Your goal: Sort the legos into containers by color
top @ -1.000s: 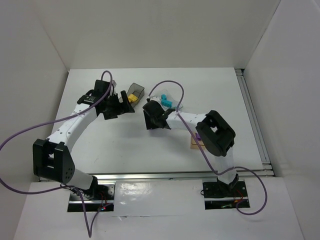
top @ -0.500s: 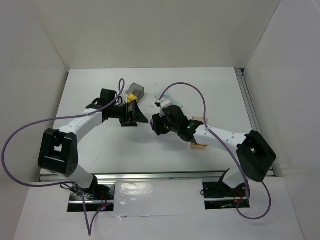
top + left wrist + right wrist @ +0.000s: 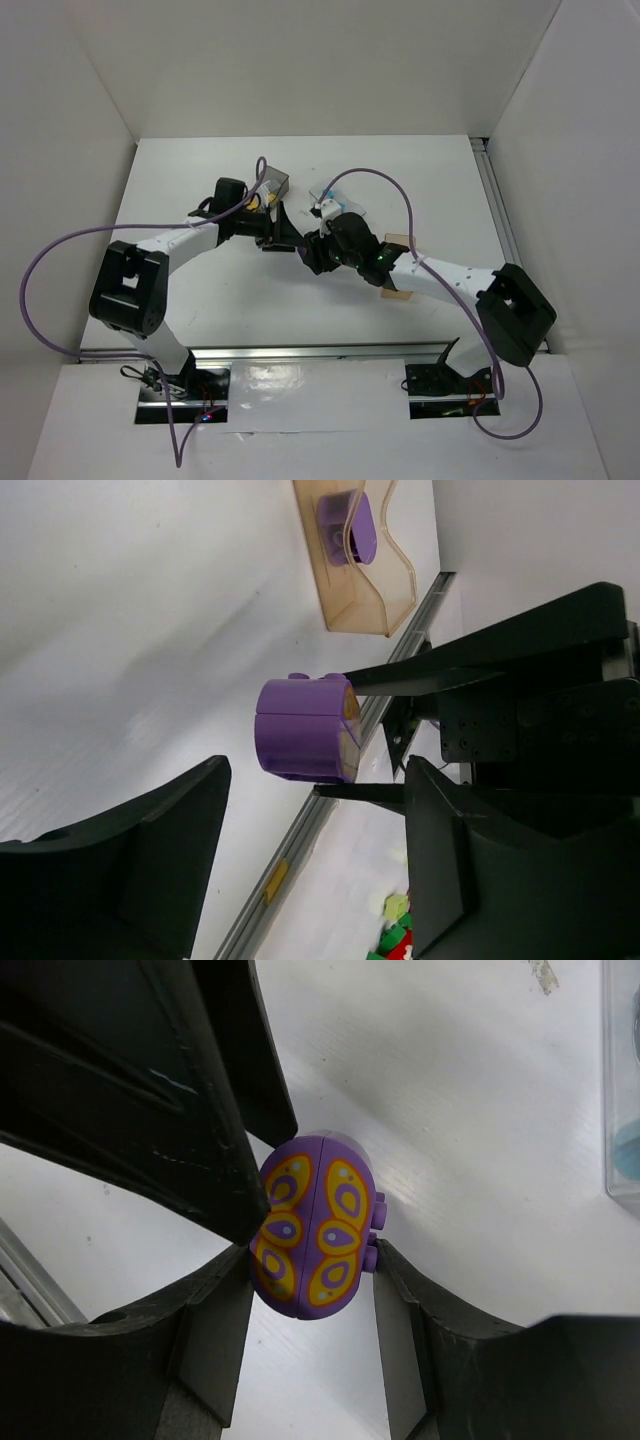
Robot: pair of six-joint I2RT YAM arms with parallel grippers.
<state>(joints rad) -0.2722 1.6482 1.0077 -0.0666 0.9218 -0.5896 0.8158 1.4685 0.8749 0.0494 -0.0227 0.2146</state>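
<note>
The purple oval lego (image 3: 318,1228), printed with yellow butterfly markings, is clamped between the right fingers (image 3: 215,1325) over the middle of the tabletop (image 3: 120,630). The left fingers (image 3: 140,870) are spread wide, one on each side of it. The tan-orange bin (image 3: 365,610) contains a purple brick (image 3: 348,525).

No readable text, labels, brands or numbers showed in any view; purple oval lego (image 3: 318,1228) carried only a yellow pattern.

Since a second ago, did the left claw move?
Yes. The left claw slid rightward: it was left of the dark grey bin, now it sits off its near-right corner.
</note>
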